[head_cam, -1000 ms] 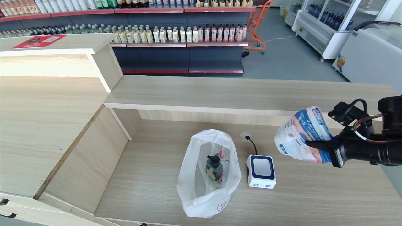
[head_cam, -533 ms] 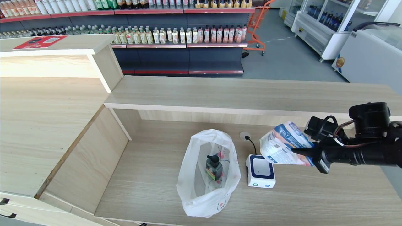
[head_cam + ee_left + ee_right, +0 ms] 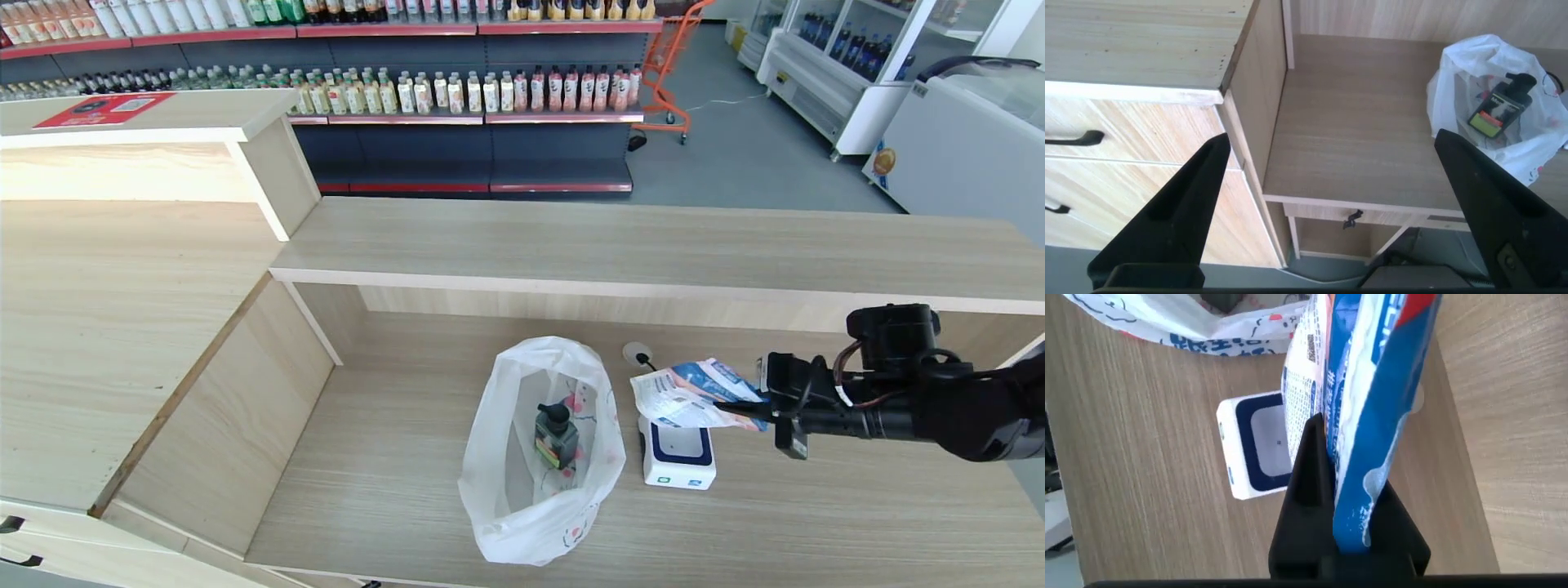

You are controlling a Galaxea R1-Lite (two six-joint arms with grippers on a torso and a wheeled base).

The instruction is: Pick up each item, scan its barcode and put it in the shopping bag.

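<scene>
My right gripper [image 3: 739, 406] is shut on a blue, white and orange packet [image 3: 690, 392], holding it nearly flat just above the white barcode scanner [image 3: 677, 456] on the lower counter. In the right wrist view the packet [image 3: 1372, 400] stands between the black fingers [image 3: 1308, 478], its printed code side turned toward the scanner [image 3: 1256, 449]. The white shopping bag [image 3: 539, 453] stands open left of the scanner with a dark pump bottle [image 3: 557, 436] inside. My left gripper [image 3: 1331, 204] is open, off the counter's near left side, with the bag [image 3: 1503, 90] far from it.
A black cable [image 3: 653, 371] runs from the scanner to a hole in the counter. A raised wooden ledge [image 3: 653, 245] runs behind the lower counter [image 3: 392, 490], and a side wall [image 3: 220, 425] closes it on the left. Shelves of bottles stand beyond.
My right arm has swung left and down with the packet, from high at the right to just over the scanner, tipping the packet toward flat.
</scene>
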